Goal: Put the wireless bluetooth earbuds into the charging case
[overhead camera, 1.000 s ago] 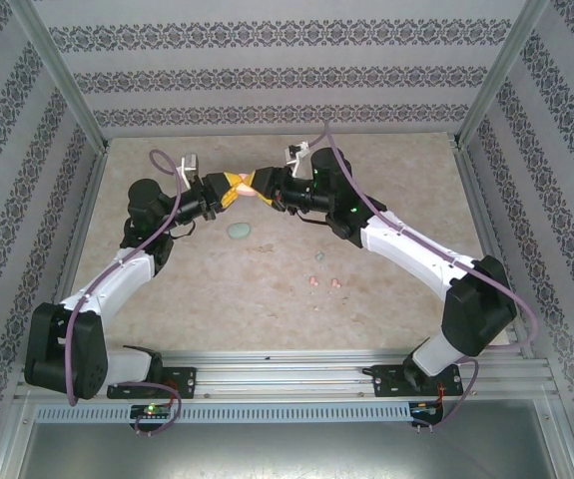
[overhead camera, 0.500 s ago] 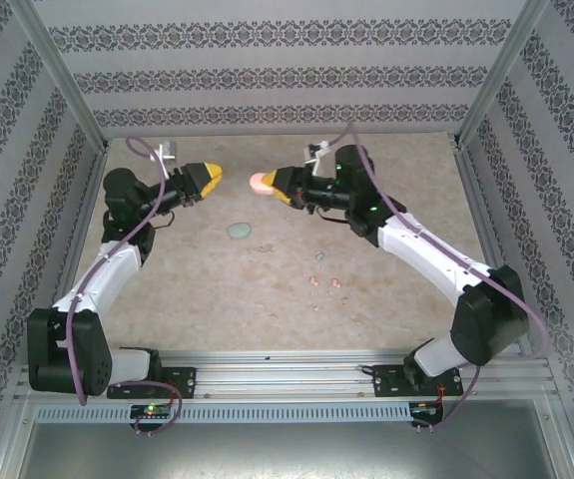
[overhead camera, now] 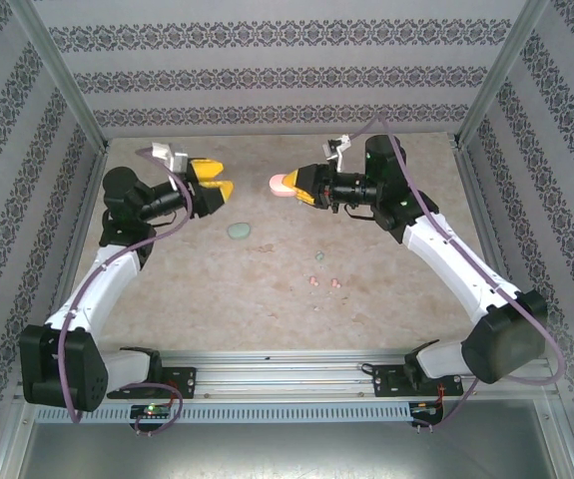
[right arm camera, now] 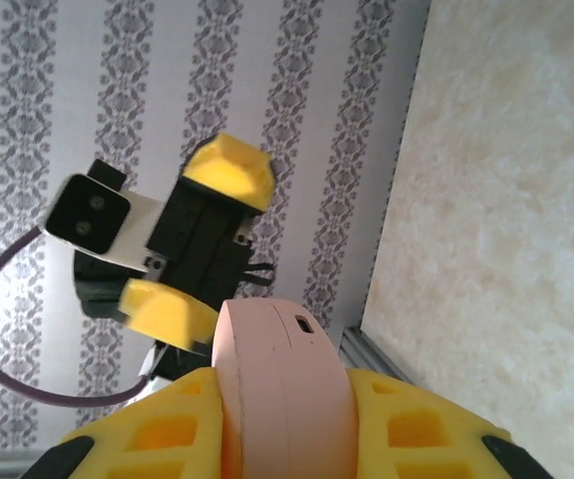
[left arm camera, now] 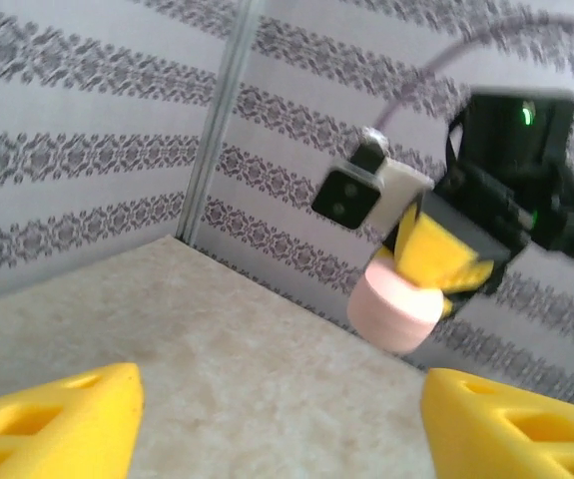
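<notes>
The worktop [overhead camera: 267,309] carries a pale green oval case [overhead camera: 239,231] near its middle. The pink earbuds [overhead camera: 313,281] lie nearer the arm bases, well apart from both arms. High over the far side, the right end effector [overhead camera: 292,184] pinches the pink charging case [overhead camera: 281,184] by its flanks, and the case looks closed. The left end effector [overhead camera: 217,179] faces it, jaws spread and holding nothing. The case probably needs opening next, so the right grip should stay firm and level. The left should close in slowly on the lid seam and avoid pushing the case sideways out of the pinch.
</notes>
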